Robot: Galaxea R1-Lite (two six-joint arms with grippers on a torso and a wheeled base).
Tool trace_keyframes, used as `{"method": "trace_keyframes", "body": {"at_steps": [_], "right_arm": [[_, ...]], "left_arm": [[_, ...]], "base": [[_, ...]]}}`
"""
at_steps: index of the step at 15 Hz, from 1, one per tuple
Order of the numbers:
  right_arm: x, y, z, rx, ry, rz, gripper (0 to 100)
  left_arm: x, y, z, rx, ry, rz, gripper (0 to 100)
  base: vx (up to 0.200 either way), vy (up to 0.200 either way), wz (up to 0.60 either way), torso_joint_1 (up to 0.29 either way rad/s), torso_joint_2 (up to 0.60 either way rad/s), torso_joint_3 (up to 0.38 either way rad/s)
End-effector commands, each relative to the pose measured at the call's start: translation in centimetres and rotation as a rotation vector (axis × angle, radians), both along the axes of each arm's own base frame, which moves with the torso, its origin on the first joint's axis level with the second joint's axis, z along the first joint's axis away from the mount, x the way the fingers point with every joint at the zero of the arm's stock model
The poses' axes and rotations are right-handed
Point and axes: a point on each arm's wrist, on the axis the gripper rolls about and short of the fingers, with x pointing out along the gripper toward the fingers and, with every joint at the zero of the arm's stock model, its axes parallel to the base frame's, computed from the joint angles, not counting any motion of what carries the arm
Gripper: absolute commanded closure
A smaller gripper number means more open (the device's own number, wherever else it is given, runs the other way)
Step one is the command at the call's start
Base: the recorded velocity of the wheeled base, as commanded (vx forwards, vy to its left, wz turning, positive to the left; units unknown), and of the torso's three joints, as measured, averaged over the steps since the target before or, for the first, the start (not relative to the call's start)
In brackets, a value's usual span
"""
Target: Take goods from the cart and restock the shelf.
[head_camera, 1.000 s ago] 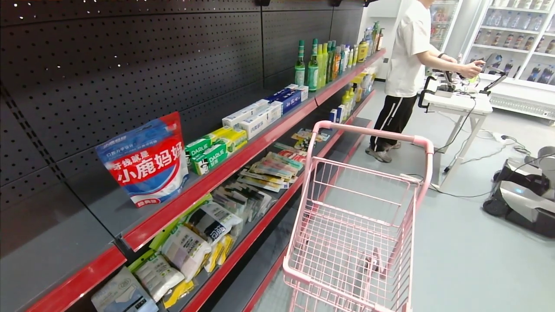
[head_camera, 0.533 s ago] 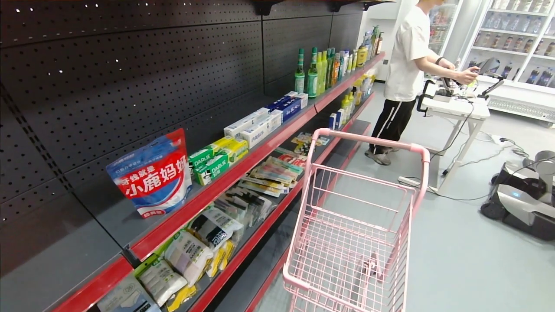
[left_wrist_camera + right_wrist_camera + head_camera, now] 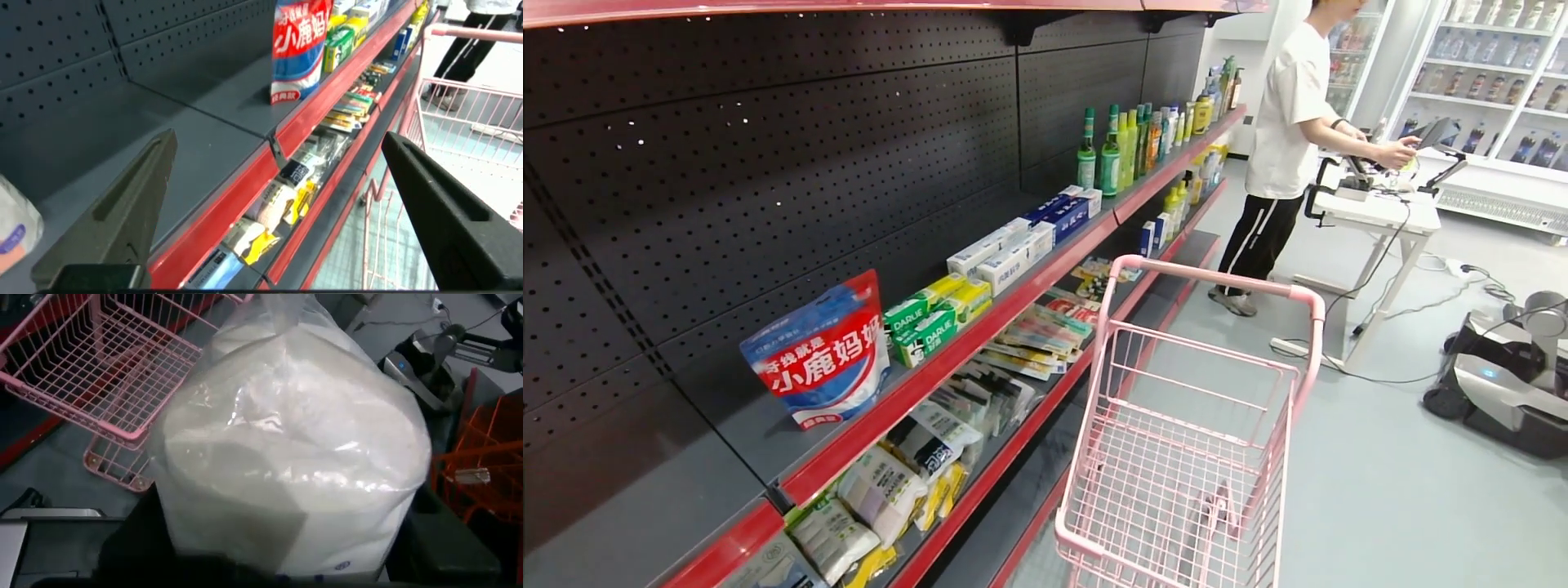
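Two boards of the red-edged shelf (image 3: 947, 359) run along the left of the head view. On the upper board a blue-and-red bag (image 3: 821, 355) stands upright, with green boxes (image 3: 927, 322) just beside it. White boxes (image 3: 1005, 253), blue boxes (image 3: 1066, 214) and green bottles (image 3: 1098, 151) follow farther along. Flat packets (image 3: 907, 457) lie on the lower board. To the right of the shelf stands the pink cart (image 3: 1217, 282), its wire basket near the lower board's edge.

The left gripper (image 3: 278, 139) hangs in front of a bare stretch of the upper board. Its jaws are spread wide with nothing between them, and the bag stands farther along the same board. The right gripper (image 3: 274, 559) has a white roll pack (image 3: 294, 449) wrapped in clear plastic. Its dark fingers (image 3: 131, 547) are closed against the pack's sides, and the pack is held above the floor, beside the cart.
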Motion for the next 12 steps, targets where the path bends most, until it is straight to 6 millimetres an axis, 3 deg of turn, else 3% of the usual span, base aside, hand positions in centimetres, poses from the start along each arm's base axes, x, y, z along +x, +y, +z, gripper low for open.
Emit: {"method": "trace_keyframes", "body": {"at_steps": [1,12], "right_arm": [[0.4,0.0,0.1,0.001,0.014,0.003,100],[1.8,0.2,0.0,-0.034,0.049,0.023,100]], "left_arm": [[0.0,0.0,0.0,0.000,0.002,0.000,0],[0.0,0.0,0.0,0.000,0.002,0.000,0]], "base": [[0.000,0.000,0.00,0.144,-0.31,-0.163],[0.000,0.000,0.00,0.086,-0.19,-0.101]]}}
